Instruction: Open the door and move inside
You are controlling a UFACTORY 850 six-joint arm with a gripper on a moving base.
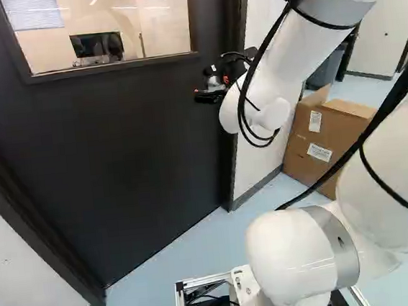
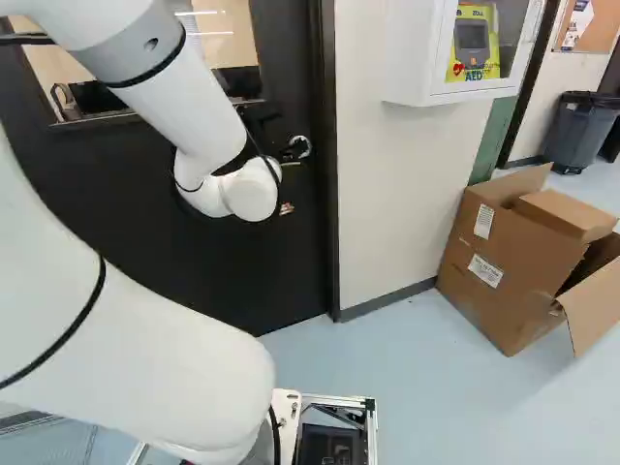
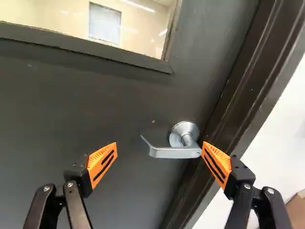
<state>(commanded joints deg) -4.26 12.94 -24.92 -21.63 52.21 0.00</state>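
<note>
Lever point(image 3: 174, 152) clear in wrist view, cabinet point(image 2: 417, 58) only in right base

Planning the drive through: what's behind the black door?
Through its window, blinds and a dark monitor show. The door's solid part hides the floor beyond, so obstacles there can't be judged.

Arm point(image 1: 285, 55) reaching forward | end effector point(image 1: 210, 86): fingers point(image 3: 101, 165) spread wide

The arm point(image 2: 199, 116) hides part of the door point(image 2: 228, 276), whose top is cut off.
</note>
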